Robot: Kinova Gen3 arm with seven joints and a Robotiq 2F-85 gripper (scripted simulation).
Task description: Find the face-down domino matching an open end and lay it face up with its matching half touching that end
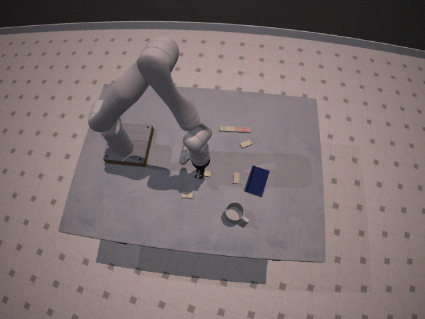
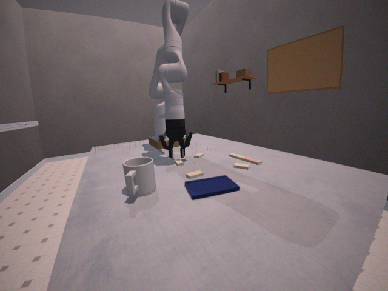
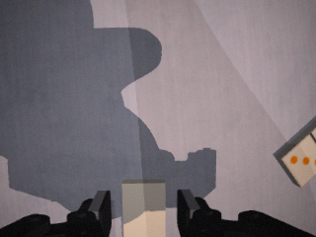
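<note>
My tool points down at the surface, its fingers partly open and holding nothing. In the wrist view a near domino shows between my fingertips, with a gap on either side. The part of it I can see is plain cream, no pips, shaded at its far end and brighter close to me.

The wrist view also catches a spotted domino at its right edge: cream, set aslant, cut off by the frame, with orange pips and a dark dividing line.

Going outward, by the top view's clock with me at the centre, the near domino lies just beside me at 3. A cream domino lies at 7. Farther out at 3 is an upright-set plain domino, and at 2 a slanted plain domino. Which one matches, I cannot tell.

The line runs straight at 1 o'clock, yellow-green toward its left end, red to pink toward its right; its pips are too small to count. The blue book is past the dominoes at 3, the mug between 4 and 5.
</note>
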